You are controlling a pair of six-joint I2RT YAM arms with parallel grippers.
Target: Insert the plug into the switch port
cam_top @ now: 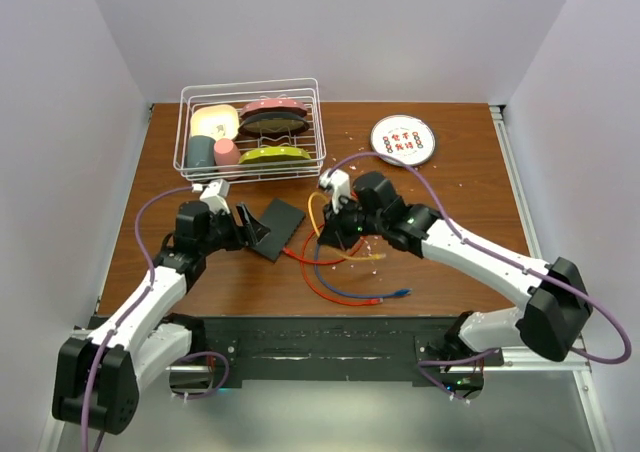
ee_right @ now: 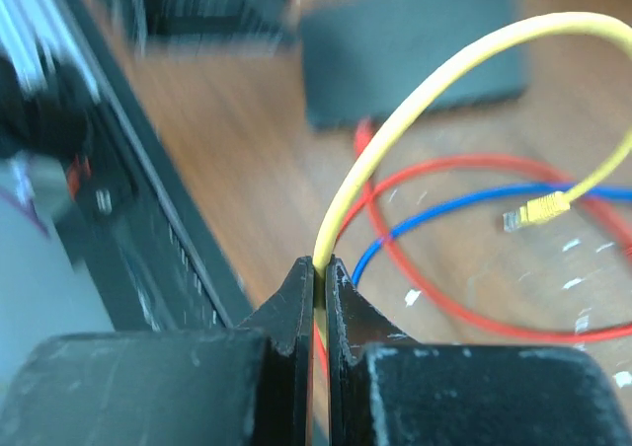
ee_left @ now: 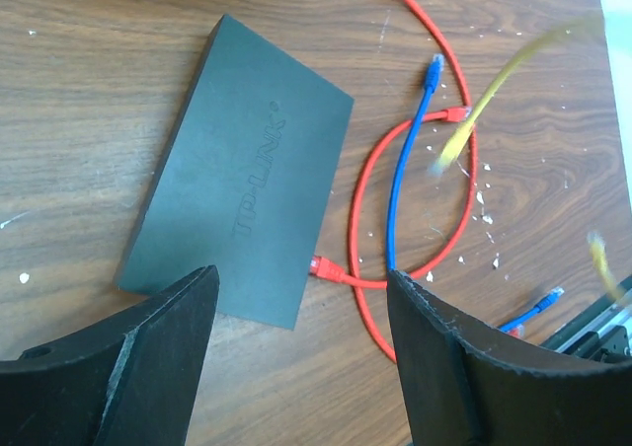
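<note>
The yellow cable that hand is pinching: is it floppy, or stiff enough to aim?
Probably springy rather than limp: from the right hand the yellow cable holds a smooth arch. Its plug hangs free at the arch's other end, so it would likely sway and be hard to aim. Being thin, it is probably light.

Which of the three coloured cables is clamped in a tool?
The yellow cable, pinched in the shut right tool; the red cable is plugged into the switch and the blue cable lies loose on the table.
</note>
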